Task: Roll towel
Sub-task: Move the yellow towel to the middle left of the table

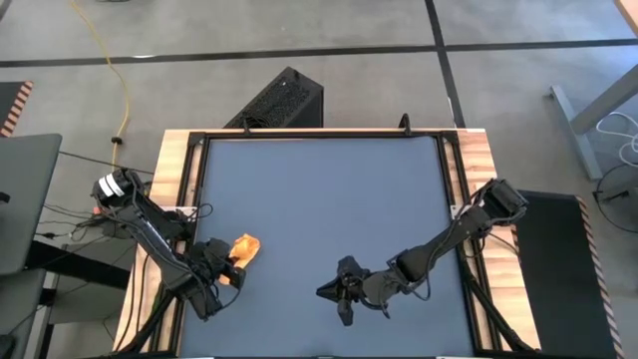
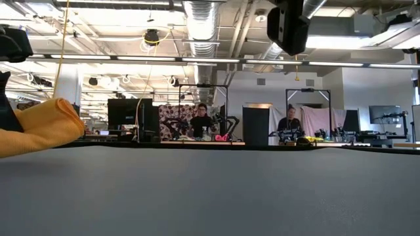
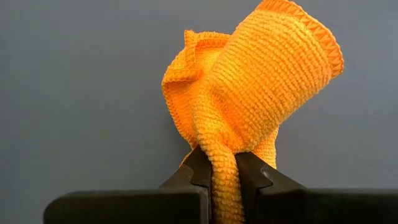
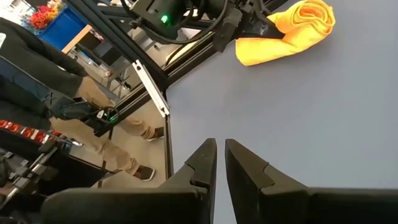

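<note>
While the towel (image 3: 249,93) is bunched into a loose, crumpled lump, a fold of it is pinched tight between the two dark fingers (image 3: 189,177) of the left gripper (image 3: 222,180), so those are pretty much pressed together on the cloth with just the orange fabric squeezed through the gap. From the high view the left gripper (image 1: 227,269) is seen at the lower left of the frame, right by the left edge of the grey table (image 1: 329,199), with the towel (image 1: 243,249) sticking out toward the middle of the mat. In the low view the towel (image 2: 39,128) shows at the far left, held just above the table surface.

The right gripper (image 1: 337,291) is parked at the lower middle of the high view, well apart from the towel. Its fingers (image 4: 202,165) are nearly closed, only a thin slit left between them, and nothing is held or touched. A person's legs (image 4: 106,134) are seen beyond the table edge in the right wrist view.
</note>
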Controlling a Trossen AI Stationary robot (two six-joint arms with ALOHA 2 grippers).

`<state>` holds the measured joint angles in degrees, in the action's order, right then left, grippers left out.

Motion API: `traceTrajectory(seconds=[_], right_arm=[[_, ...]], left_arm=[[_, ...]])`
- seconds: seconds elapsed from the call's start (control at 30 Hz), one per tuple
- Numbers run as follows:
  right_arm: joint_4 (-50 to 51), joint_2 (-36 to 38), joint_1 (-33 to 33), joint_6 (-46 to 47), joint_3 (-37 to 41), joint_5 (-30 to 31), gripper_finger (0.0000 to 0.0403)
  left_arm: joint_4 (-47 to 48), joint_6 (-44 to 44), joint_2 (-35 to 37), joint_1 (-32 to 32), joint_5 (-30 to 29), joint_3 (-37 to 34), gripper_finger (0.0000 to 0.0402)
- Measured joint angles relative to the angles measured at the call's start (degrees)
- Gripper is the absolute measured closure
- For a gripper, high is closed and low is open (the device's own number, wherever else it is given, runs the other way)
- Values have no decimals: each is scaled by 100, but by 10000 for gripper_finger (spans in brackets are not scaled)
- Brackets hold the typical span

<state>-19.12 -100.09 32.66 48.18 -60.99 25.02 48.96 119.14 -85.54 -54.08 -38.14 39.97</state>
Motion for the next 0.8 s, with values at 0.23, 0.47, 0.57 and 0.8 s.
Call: traceTrajectory(seconds=[0.23,0.47,0.57,0.8], right_arm=[[-28,0,155,24,0,28,341],[-30,0,279,42,0,72,341],[-29,0,300,42,0,76,341],[-25,0,309,103,0,79,341]], left_arm=[[169,-255,0,74,-52,-2,389],[264,-172,0,109,-207,-98,389],[265,-80,0,111,21,-255,388],[263,-73,2,111,148,-374,388]])
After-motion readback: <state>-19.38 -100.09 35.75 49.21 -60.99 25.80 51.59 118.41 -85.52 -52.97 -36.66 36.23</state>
